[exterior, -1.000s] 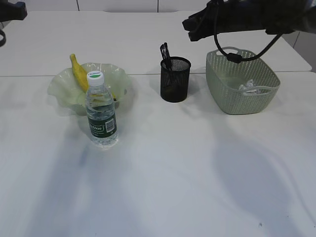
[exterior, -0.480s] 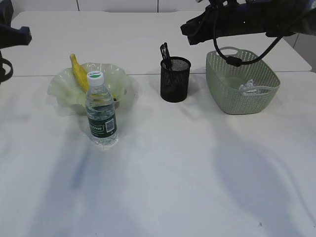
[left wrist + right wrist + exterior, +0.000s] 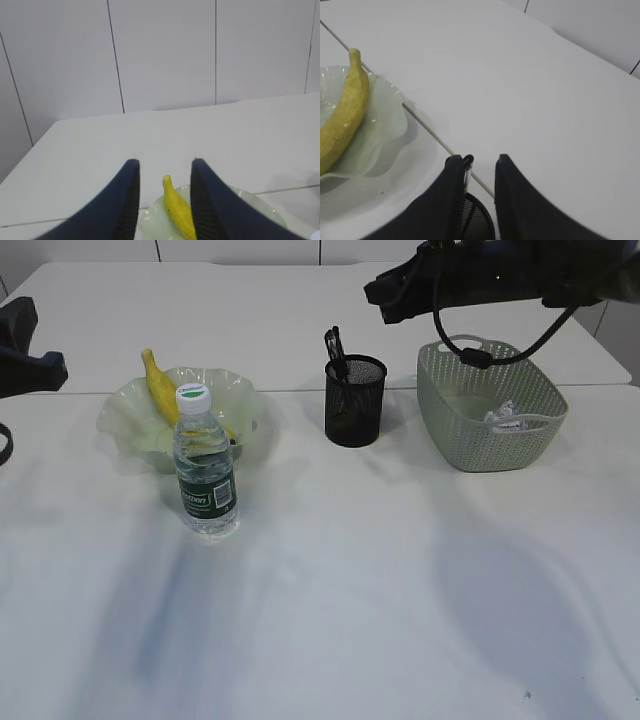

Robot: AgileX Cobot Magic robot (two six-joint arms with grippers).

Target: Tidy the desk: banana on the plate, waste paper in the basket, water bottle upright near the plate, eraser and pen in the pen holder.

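Note:
A yellow banana (image 3: 159, 388) lies on the pale green wavy plate (image 3: 125, 420). Just in front of the plate, the water bottle (image 3: 205, 468) stands upright with its cap on. A pen (image 3: 334, 346) sticks out of the black mesh pen holder (image 3: 354, 405). Crumpled waste paper (image 3: 503, 416) sits inside the green basket (image 3: 520, 375). The eraser is hidden. My right gripper (image 3: 380, 298) hangs open and empty high above the holder, and its wrist view shows the pen (image 3: 468, 161) below. At the left edge, my left gripper (image 3: 35, 343) is open and empty, with the banana (image 3: 179, 210) beyond it.
The desk has a seam running across it behind the plate and the holder. The basket stands at the right, beside the pen holder. The right arm and its cable hang over the basket's back rim.
The left gripper has come lower at the left edge of the exterior view. The right arm has barely shifted. Nothing on the desk has moved.

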